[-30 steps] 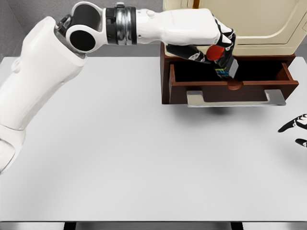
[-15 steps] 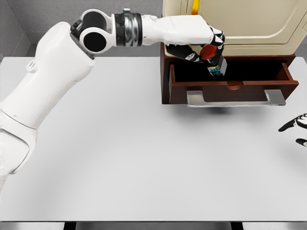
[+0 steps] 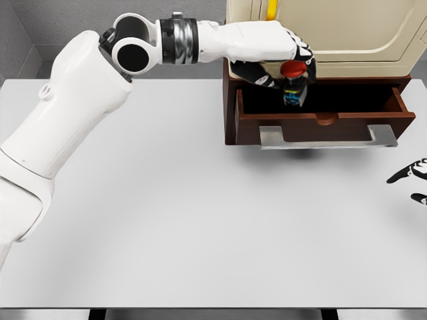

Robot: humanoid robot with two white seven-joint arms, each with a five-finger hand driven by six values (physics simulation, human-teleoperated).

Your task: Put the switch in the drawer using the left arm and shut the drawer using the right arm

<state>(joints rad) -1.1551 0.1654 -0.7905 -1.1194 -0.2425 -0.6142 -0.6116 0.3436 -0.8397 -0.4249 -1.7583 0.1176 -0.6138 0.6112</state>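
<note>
Your left hand (image 3: pixel 283 63) reaches across from the left and hangs over the open drawer (image 3: pixel 320 110), its fingers curled around the switch (image 3: pixel 293 81). You can see the switch's red button on top and its dark body with a patch of blue below, held upright above the left part of the drawer's dark cavity and not resting on anything. The drawer is pulled out of the brown cabinet (image 3: pixel 230 100) toward you, and its silver handle (image 3: pixel 327 137) stands out along the front panel over the white worktop (image 3: pixel 200 213). A cream-coloured unit (image 3: pixel 347 33) rises behind the cabinet. Your right hand (image 3: pixel 412 179) shows only at the right edge, low over the worktop and well apart from the drawer, with a few dark fingers spread and nothing in them.
</note>
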